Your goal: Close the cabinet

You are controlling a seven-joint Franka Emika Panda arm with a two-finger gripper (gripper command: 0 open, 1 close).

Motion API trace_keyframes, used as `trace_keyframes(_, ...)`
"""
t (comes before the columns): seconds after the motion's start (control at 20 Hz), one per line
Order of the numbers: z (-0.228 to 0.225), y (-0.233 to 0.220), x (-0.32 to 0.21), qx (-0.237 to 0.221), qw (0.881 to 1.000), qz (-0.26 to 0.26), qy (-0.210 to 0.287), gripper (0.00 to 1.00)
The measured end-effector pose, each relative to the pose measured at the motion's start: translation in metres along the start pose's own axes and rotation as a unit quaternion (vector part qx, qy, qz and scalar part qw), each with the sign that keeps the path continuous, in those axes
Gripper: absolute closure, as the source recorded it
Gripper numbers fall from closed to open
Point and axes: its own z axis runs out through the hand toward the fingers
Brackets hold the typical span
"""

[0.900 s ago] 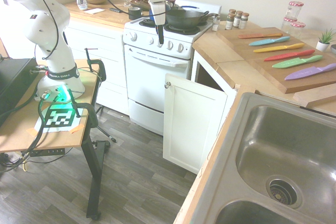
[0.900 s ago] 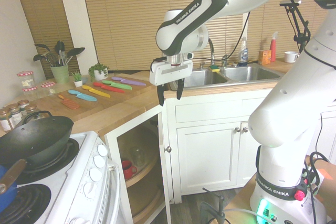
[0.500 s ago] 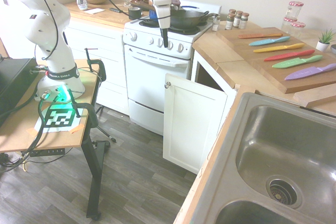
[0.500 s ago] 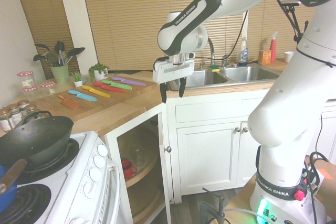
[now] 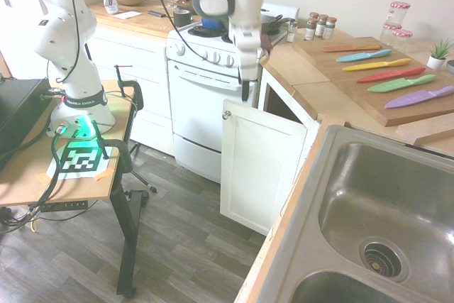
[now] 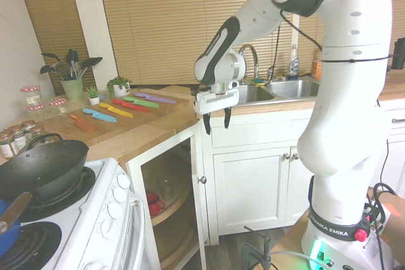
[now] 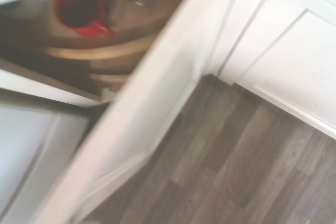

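Note:
The cabinet (image 5: pixel 259 164) is a white base unit under a light wood countertop, and its tall panel door stands swung out into the room. A small round silver knob (image 5: pixel 226 114) sits at the door's upper corner. In the second exterior view the same cabinet door (image 6: pixel 199 200) shows edge-on beside the open shelf space. My gripper (image 6: pixel 216 122) hangs open, fingers pointing down, just above the door's top edge and empty. From the other side the gripper (image 5: pixel 245 90) is above and slightly right of the knob. The wrist view looks down on the blurred cabinet door (image 7: pixel 147 108).
A white stove (image 5: pixel 213 97) with a wok (image 6: pixel 44 169) stands left of the cabinet. A red mug (image 6: pixel 154 204) and glassware sit on the inner shelves. Coloured knives (image 5: pixel 386 69) lie on a board; a steel sink (image 5: pixel 383 211) is at the right. Wood-look floor (image 5: pixel 184 246) lies in front.
The arm has swung from over the stove to the right and down, bringing the open gripper above the top of the open door. The door has not moved.

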Motion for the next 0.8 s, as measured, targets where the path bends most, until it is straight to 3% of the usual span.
trace_keyframes(0.3,0.086,-0.010,0.024,-0.022,0.999,0.002,-0.027,0.00)
trace_keyframes(0.6,0.130,-0.021,0.036,-0.030,0.999,-0.009,-0.040,0.00)
trace_keyframes(0.65,0.132,-0.023,0.036,-0.031,0.999,-0.014,-0.040,1.00)
trace_keyframes(0.8,0.131,-0.026,0.036,-0.038,0.998,-0.035,-0.029,1.00)
